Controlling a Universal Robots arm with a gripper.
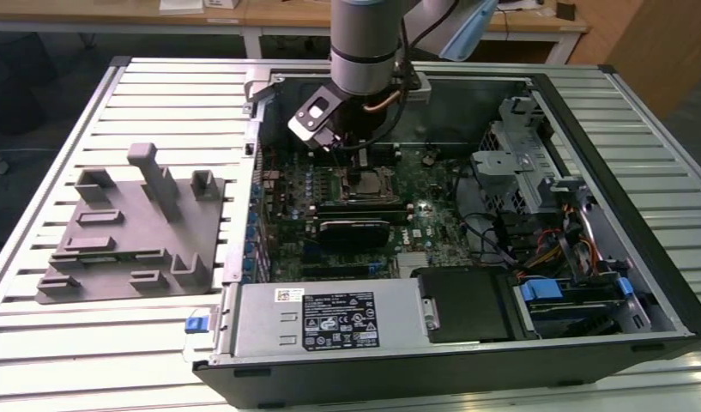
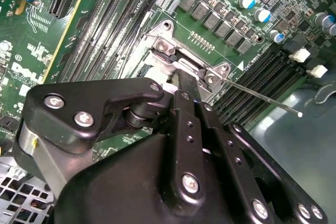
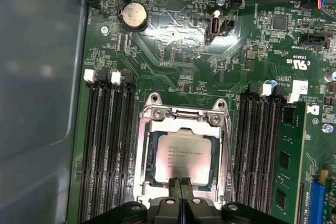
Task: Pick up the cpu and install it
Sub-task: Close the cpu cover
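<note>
the cpu [image 3: 184, 153] lies flat inside the socket frame [image 3: 148, 145] on the motherboard [image 3: 173, 40], metal top facing up, its four edges bordered by the frame. in the exterior view the socket frame sits near the middle of the board inside the open computer case [image 1: 625, 129], directly beneath the arm's wrist. the gripper [image 3: 181, 183] stands over the socket frame at the rim nearest the wrist. the cpu lies directly ahead of the fingertips [image 3: 176, 184], which overlap the middle of its nearest edge. the seam between the two fingers points toward the centre of the chip. the cpu is square, so it offers no long axis; its edges run parallel to the memory slots [image 3: 107, 145] that flank the socket frame on both sides. the jaws are pressed together, with no more than a thin line between them, and nothing is gripped. whether the tips rest on the cpu or hang just above it cannot be told. in the second wrist view a thin metal lever [image 2: 257, 98] runs out from the corner of the socket frame, clear of the board. judged from these positions, the chip is placed in its socket and is not being carried.
</note>
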